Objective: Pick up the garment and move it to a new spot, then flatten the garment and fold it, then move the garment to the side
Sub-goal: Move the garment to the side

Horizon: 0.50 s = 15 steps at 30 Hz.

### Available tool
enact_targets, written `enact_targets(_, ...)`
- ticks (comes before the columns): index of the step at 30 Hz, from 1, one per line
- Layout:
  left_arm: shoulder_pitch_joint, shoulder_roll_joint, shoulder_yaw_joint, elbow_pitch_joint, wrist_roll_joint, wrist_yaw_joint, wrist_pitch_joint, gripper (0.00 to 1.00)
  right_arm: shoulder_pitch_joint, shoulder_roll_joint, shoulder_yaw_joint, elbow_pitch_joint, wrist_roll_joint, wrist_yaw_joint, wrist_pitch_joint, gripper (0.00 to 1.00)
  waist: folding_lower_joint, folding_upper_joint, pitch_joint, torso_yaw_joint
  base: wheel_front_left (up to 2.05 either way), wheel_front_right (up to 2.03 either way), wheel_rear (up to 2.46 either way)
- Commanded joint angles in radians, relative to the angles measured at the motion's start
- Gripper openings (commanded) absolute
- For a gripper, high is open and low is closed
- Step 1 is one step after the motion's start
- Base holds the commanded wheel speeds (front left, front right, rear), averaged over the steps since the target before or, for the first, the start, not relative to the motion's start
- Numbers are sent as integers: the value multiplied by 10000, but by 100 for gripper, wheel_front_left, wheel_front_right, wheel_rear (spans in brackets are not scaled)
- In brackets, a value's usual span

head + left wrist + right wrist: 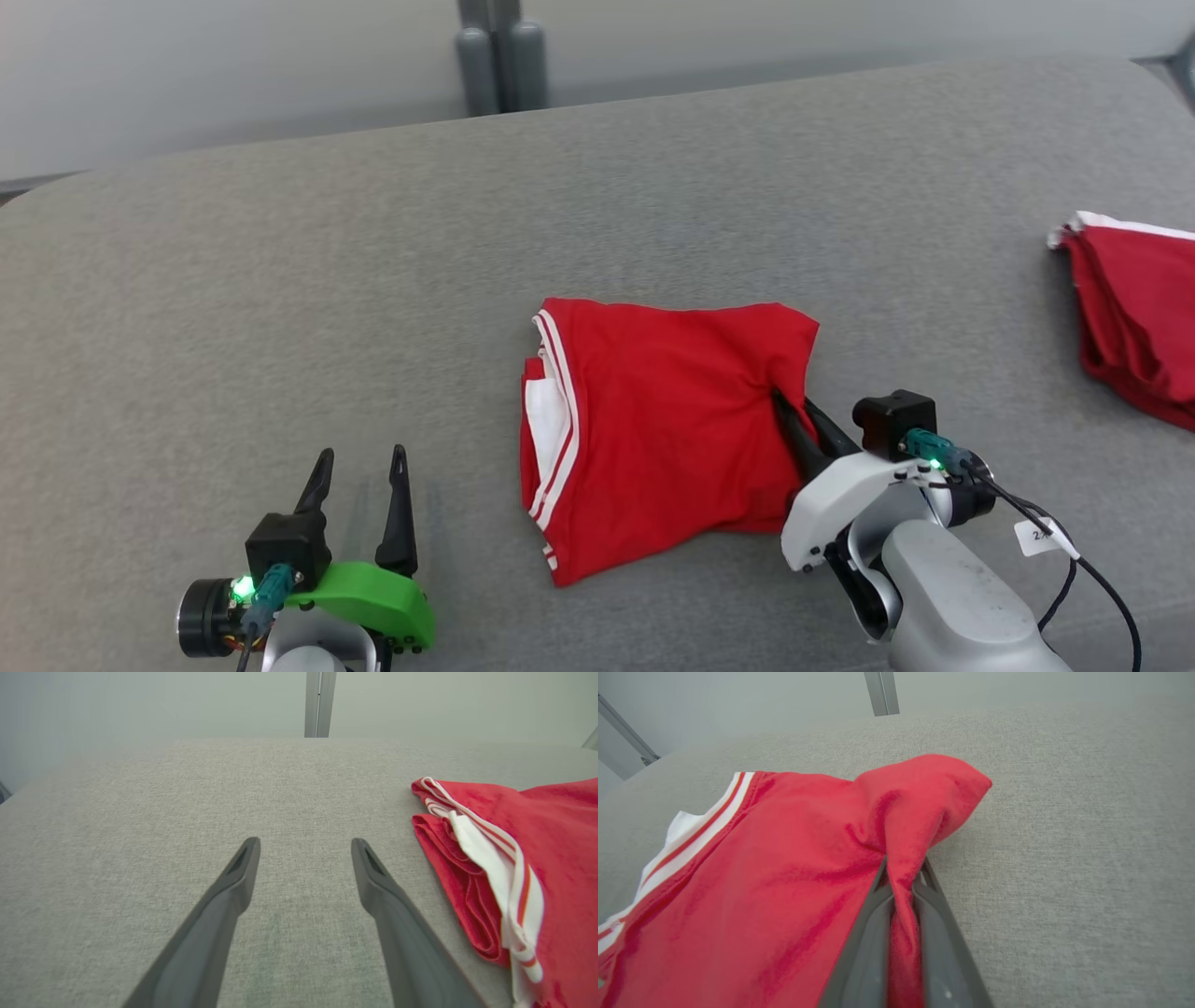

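A folded red garment (653, 420) with white stripes along its left edge lies in the middle of the grey padded table (280, 280). My right gripper (789, 403) is shut on the garment's right edge; in the right wrist view a pinch of red cloth (901, 858) is squeezed between its two fingers (866, 933). My left gripper (359, 457) hovers open over bare table to the left of the garment, holding nothing. In the left wrist view its gripper (303, 847) points past the striped edge of the garment (514, 868), which lies apart to the right.
A second red garment (1134, 317) with white trim lies at the table's right edge. Grey posts (499, 56) stand behind the table's far edge. The table's left half and far side are bare fabric.
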Motion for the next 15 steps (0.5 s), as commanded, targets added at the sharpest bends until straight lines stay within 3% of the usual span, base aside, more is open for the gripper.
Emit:
enact_targets(1, -149, 43, -41, 38, -12, 4, 8, 100, 58, -32, 17, -81, 79, -17, -24, 0, 0, 0, -101, -2136, 0, 0, 0)
enact_targets(9, -173, 47, -16, 97, 205, -58, 8, 100, 126, -25, 340, -384, 494, -17, -26, 0, 0, 0, 60, -3864, 0, 0, 0)
enact_targets(15, -330, 49, -3, 108, 357, -138, 8, 100, 160, -24, 379, -513, 498, -17, -25, 0, 0, 0, 237, -4471, 0, 0, 0)
